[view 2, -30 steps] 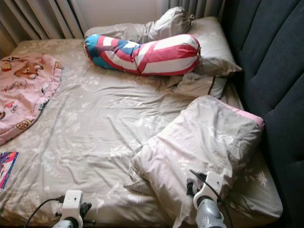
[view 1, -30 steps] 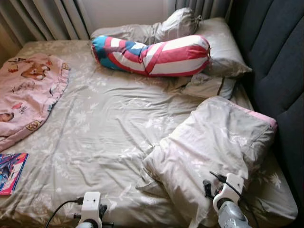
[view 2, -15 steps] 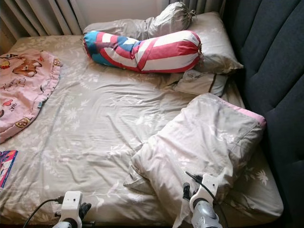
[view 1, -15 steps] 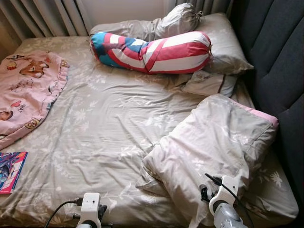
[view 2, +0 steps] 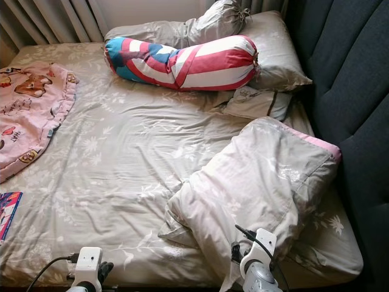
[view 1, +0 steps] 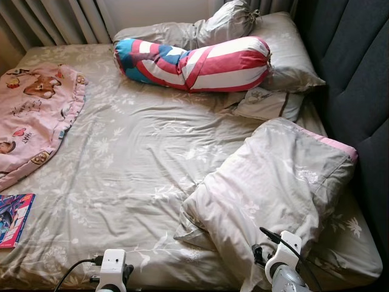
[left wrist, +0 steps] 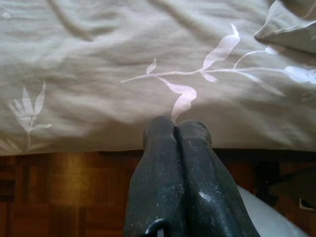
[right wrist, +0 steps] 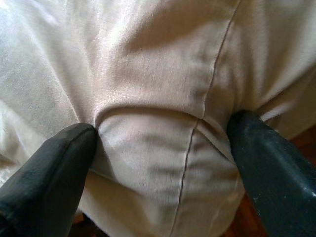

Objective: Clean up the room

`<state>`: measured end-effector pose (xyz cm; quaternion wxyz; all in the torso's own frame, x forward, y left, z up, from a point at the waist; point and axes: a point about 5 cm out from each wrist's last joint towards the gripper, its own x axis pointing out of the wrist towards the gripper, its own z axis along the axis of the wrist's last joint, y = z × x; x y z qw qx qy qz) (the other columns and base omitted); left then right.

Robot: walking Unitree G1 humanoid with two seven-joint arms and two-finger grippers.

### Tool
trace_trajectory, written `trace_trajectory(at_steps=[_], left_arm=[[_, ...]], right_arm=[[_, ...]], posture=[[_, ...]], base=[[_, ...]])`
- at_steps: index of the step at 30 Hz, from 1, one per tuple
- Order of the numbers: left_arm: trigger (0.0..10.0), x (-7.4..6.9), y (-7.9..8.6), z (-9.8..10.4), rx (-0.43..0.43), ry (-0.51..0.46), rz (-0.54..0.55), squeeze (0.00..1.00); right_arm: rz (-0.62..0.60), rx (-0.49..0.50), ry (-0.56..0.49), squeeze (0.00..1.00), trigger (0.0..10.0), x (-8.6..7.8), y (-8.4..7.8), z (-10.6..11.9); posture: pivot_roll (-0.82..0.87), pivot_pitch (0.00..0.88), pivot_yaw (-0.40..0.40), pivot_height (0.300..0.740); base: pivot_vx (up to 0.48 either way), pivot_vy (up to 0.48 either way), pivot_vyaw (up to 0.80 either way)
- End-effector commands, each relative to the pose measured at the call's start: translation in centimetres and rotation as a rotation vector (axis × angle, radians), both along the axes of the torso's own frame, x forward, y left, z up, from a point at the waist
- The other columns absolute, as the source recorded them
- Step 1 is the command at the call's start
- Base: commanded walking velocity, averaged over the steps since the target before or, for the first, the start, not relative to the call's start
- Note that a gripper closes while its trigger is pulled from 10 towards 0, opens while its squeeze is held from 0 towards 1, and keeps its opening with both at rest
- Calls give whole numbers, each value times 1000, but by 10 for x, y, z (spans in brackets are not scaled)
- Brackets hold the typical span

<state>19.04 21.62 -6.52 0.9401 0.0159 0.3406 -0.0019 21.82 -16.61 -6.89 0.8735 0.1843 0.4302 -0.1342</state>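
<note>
A rumpled beige pillow (view 1: pixel 273 182) lies askew on the right front of the bed (view 1: pixel 140 158). My right gripper (right wrist: pixel 163 143) is open at the pillow's near corner, with a fold of its fabric between the spread black fingers (right wrist: pixel 49 168). My left gripper (left wrist: pixel 175 129) is shut on nothing, its fingertips over the bed's front edge. A striped red, white and blue bolster (view 1: pixel 194 64) lies at the head of the bed. A pink blanket (view 1: pixel 33 121) covers the left side.
More beige pillows (view 1: pixel 285 55) lie behind the bolster by the dark padded headboard (view 1: pixel 358 79). A colourful book (view 1: pixel 13 219) lies at the bed's front left edge. Grey curtains (view 1: pixel 55 21) hang behind. Wooden floor (left wrist: pixel 64 197) runs along the bed's front.
The camera has shifted a little, so the bed sits slightly higher in the picture. Both wrists show lower; the right one has drawn back to the pillow's near corner.
</note>
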Motion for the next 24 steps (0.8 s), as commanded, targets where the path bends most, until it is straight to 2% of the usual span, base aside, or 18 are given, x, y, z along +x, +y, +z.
trace_trajectory(at_steps=[1,7,12,13,14,24], left_arm=[[10000,-11,3,-5,15,28,-13,0],[10000,-16,7,-5,25,27,-20,0],[10000,-19,10,-5,35,29,-23,0],[10000,-19,10,-5,38,29,-25,0],[10000,-20,11,-5,42,27,-29,0],[10000,-27,19,-4,53,16,-31,0]], right_arm=[[17,23,133,0,10000,-27,8,-16],[18,8,160,0,10000,-37,3,-20],[44,-22,164,0,10000,-36,1,-20],[52,-31,167,0,6471,-35,1,-20],[66,-43,169,0,0,-35,1,-19],[110,-75,199,0,0,-44,3,-23]], posture=[[31,231,50,740],[59,252,60,740],[64,257,66,740],[64,257,66,740],[67,259,66,740],[87,284,77,740]], base=[[0,0,0],[0,0,0],[0,0,0],[0,0,0],[0,0,0],[0,0,0]])
